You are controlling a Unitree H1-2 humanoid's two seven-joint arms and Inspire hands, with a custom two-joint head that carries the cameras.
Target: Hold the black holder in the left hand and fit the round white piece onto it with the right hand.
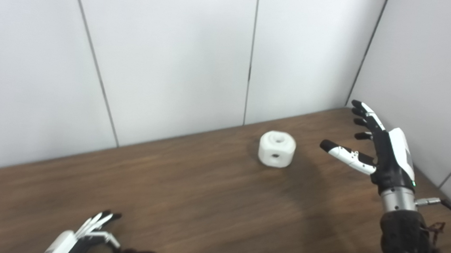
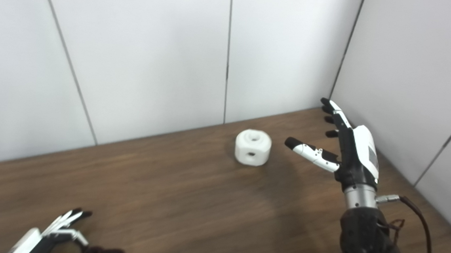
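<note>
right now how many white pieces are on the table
1. The white piece sits far on the table, just left of the open right hand. None other shows.

no readable text anywhere, no labels, brands or numbers on the hands, white piece, table, wall panels

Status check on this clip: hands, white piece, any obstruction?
Right hand open, beside white piece, not touching. Left hand low at frame edge, state unclear. Nothing between.
</note>
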